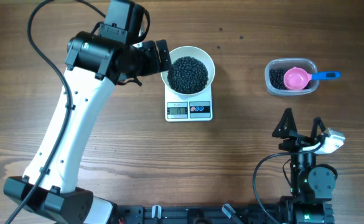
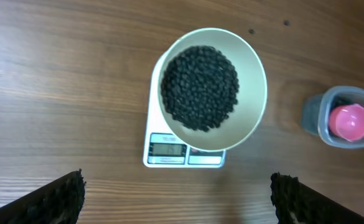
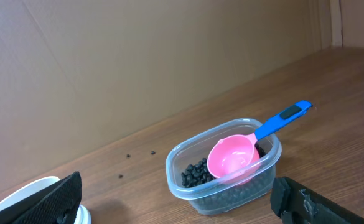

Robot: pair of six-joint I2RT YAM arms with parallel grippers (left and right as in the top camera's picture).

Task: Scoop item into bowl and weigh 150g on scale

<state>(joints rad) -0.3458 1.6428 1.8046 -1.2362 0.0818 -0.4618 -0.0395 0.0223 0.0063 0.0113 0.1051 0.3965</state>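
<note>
left end effector [image 2: 177,191] and right end effector [image 3: 175,198] stood spread, empty; loose black beans [image 1: 188,74] would spill, so the rim of the white bowl [image 1: 210,63] suited gripping.

Beans [image 1: 188,73] in bowl [image 1: 211,67] on scale [image 1: 188,111]; rightward, scoop [image 1: 297,78] in tub [image 1: 311,87], apparently atop beans.

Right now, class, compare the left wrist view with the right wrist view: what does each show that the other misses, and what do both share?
Only the left wrist view shows the display of the scale and the heap of black beans in the white bowl, seen from above. Only the right wrist view shows the brown wall behind the table and the scoop's whole blue handle. Both show the clear tub holding the pink scoop, and the wooden table.
</note>
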